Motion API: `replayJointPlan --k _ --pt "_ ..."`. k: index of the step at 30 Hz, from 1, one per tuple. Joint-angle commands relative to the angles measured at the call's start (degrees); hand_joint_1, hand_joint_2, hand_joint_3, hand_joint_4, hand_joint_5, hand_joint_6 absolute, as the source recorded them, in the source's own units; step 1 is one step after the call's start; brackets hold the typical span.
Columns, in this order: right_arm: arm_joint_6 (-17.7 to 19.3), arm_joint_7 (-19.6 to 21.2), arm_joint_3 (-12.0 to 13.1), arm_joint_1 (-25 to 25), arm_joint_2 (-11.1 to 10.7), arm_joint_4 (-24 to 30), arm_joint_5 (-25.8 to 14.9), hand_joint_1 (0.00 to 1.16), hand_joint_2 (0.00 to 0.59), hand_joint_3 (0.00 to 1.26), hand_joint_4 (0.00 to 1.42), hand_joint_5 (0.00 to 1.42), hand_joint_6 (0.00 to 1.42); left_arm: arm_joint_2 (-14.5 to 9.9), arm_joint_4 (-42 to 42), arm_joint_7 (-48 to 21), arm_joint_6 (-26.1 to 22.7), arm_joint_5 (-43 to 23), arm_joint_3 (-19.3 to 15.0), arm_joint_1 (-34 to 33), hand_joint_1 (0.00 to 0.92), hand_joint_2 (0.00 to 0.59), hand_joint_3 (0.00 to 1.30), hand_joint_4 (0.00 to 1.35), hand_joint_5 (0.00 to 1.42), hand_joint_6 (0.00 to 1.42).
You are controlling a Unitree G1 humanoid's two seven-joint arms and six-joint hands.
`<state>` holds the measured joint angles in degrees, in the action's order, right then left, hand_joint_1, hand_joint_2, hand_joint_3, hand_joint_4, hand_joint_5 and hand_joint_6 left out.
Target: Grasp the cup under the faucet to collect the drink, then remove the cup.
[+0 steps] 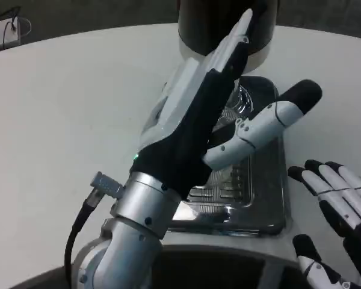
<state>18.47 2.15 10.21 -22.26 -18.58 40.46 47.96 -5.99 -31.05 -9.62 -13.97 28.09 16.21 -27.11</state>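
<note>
The table (60,102) is plain white. The left hand (198,114) is white with a black palm, on a silver forearm (141,208). The ridged tray (262,198) is shiny silver.

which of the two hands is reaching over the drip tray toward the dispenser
The left hand: its fingers stretch up across the metal drip tray toward the dark dispenser. The right hand sits beside the tray, fingers apart.

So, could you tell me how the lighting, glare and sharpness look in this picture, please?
Head view: dim and grainy overall; the left hand looms close and slightly soft; bright glints fall on the metal drip tray; the dispenser at the top is dark, its detail lost; the white table looks grey.
</note>
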Motion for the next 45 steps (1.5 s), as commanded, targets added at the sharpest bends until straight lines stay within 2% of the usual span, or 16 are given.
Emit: replayJointPlan --k 1,4,10,18,28,35,45 --pt "0.1 -0.3 -0.4 0.1 0.2 -0.1 -0.4 0.14 0.527 0.13 0.07 0.07 0.15 -2.1 -2.0 -5.2 -5.0 6.1 2.5 -2.3 0.000 0.151 0.00 0.00 0.00 0.00" --pt "-0.1 -0.3 -0.7 0.1 0.4 -0.4 -0.4 0.14 0.528 0.13 0.07 0.07 0.15 -3.3 -3.2 -8.7 -7.4 9.4 3.5 -4.0 0.000 0.153 0.00 0.00 0.00 0.00" --pt "-0.2 -0.3 -1.2 0.2 0.4 -0.8 -0.4 0.14 0.529 0.13 0.07 0.07 0.15 -5.3 -3.9 -14.3 -8.7 13.4 4.7 -7.1 0.000 0.150 0.00 0.00 0.00 0.00" --pt "-1.4 -0.9 -1.9 0.7 0.8 -1.9 -2.0 0.15 0.504 0.11 0.07 0.07 0.16 -6.1 -3.6 -17.9 -8.1 17.6 5.7 -8.3 0.000 0.146 0.00 0.00 0.00 0.00" --pt "-6.4 -4.7 -2.7 3.9 1.4 -4.5 -10.5 0.25 0.397 0.08 0.07 0.08 0.16 -6.5 -3.2 -19.9 -7.3 19.1 5.8 -9.0 0.000 0.145 0.00 0.00 0.02 0.00" --pt "-7.9 -5.5 -4.2 7.2 1.2 -5.8 -12.0 0.32 0.324 0.06 0.06 0.07 0.16 -6.5 -2.7 -20.4 -6.6 18.9 5.5 -8.8 0.000 0.145 0.00 0.00 0.02 0.01" --pt "-10.6 -4.9 -7.7 13.1 2.7 -9.8 -12.1 0.37 0.297 0.03 0.05 0.06 0.16 -6.5 -3.1 -20.3 -6.2 19.1 4.9 -8.3 0.000 0.145 0.00 0.00 0.02 0.01"
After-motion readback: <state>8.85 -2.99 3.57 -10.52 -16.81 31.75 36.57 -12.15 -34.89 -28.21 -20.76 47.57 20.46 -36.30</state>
